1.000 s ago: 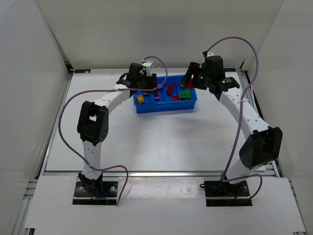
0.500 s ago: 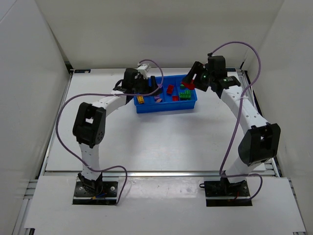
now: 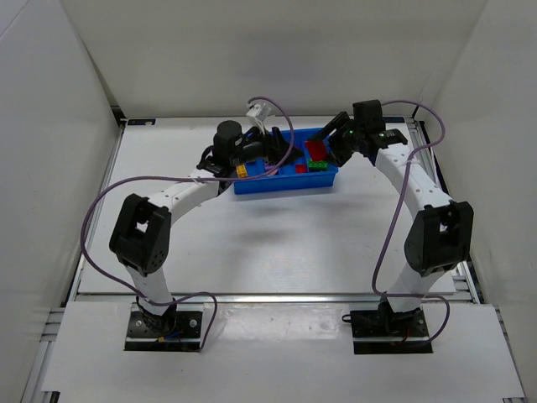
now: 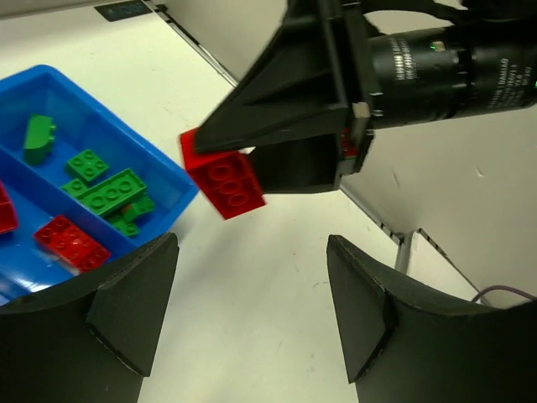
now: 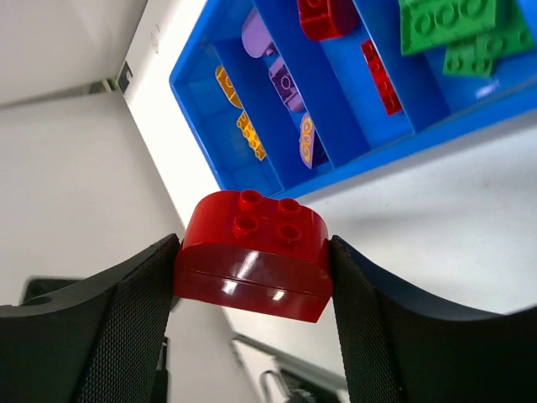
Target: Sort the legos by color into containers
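lego (image 5: 252, 243) red, glossy, rounded, studded | R pincer (image 5: 252, 281) grips it

tray (image 4: 168, 180): runs off the left edge, left wrist view
red lego in tray (image 4: 5, 210): mostly cropped there too
left gripper (image 3: 277, 153): blocks the tray's left end from above

Right pincer (image 5: 252, 281) and its red lego (image 5: 253, 239) block left pincer's (image 4: 252, 306) way ahead.

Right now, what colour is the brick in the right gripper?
Red brick, clearest in the right wrist view.
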Tool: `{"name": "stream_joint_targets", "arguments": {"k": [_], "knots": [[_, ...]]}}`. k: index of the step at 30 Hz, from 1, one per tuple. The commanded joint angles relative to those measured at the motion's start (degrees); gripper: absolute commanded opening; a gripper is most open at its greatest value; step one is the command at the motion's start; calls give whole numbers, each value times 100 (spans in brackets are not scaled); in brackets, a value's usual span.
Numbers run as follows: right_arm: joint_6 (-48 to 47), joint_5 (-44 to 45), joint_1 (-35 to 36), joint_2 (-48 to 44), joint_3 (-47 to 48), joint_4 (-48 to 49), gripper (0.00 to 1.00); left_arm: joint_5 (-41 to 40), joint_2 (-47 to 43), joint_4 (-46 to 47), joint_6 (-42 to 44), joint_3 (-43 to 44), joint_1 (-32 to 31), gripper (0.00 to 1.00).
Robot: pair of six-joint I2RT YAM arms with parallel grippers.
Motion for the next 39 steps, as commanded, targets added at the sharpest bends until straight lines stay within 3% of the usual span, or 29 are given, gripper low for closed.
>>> {"name": "stream_joint_targets", "arguments": {"k": [1,11,29,39], "knots": [[817,29,5,2,353,-281,0,-194,-112,208,-105,75,-69,82],[1292,-76,5,2,406,-282,0,-458,257,208,-8,453,-236,82],[1266,-137,102,29,344,-53,0,-528,679,200,-263,963,-306,81],[1248,-146,128,55,371,105,0,-537,846,138,-307,1104,-359,72]]}}
